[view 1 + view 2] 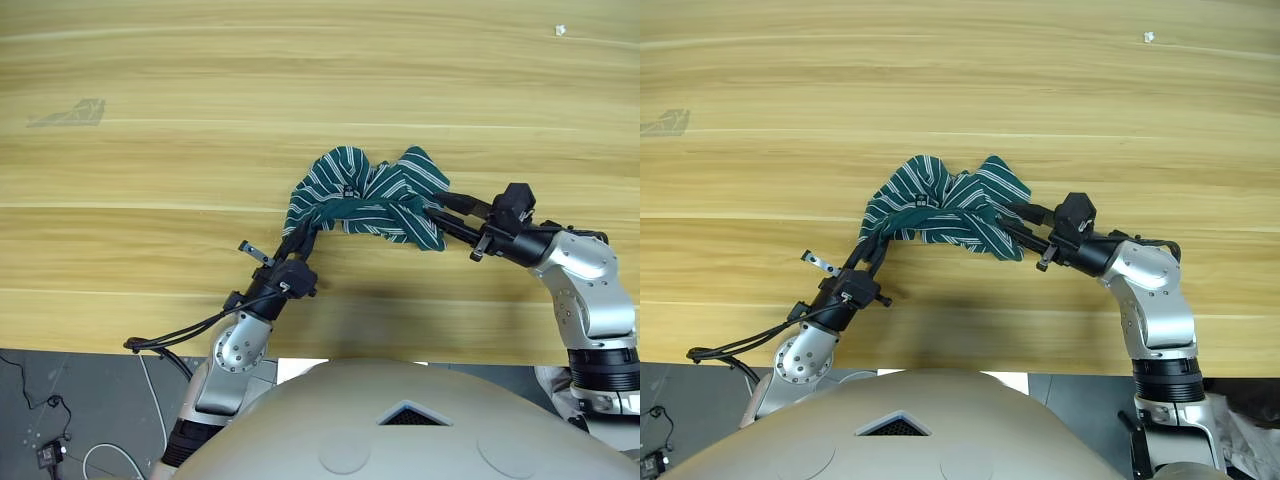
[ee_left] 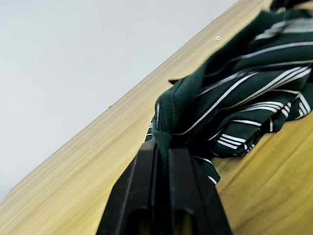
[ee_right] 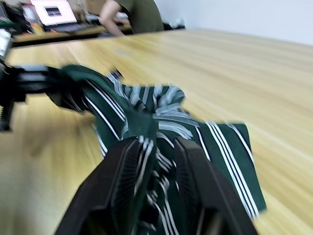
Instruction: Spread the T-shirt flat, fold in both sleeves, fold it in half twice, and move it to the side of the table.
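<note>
A dark green T-shirt with white stripes (image 1: pixel 365 190) hangs bunched between my two grippers, just above the wooden table (image 1: pixel 150 230). My left gripper (image 1: pixel 305 228) is shut on the shirt's left edge, the cloth pinched between its black fingers (image 2: pixel 146 186). On the other side my right gripper (image 1: pixel 432 212) is shut on a fold of the striped cloth (image 3: pixel 146 132). The shirt (image 1: pixel 945 205) sags in a crumpled band from one gripper to the other, its middle touching or close to the table.
The table stretches far behind and to both sides of the shirt. A small white scrap (image 1: pixel 561 30) lies at the far right. A faint grey mark (image 1: pixel 70 113) shows at the far left. Cables trail off the near edge by my left arm.
</note>
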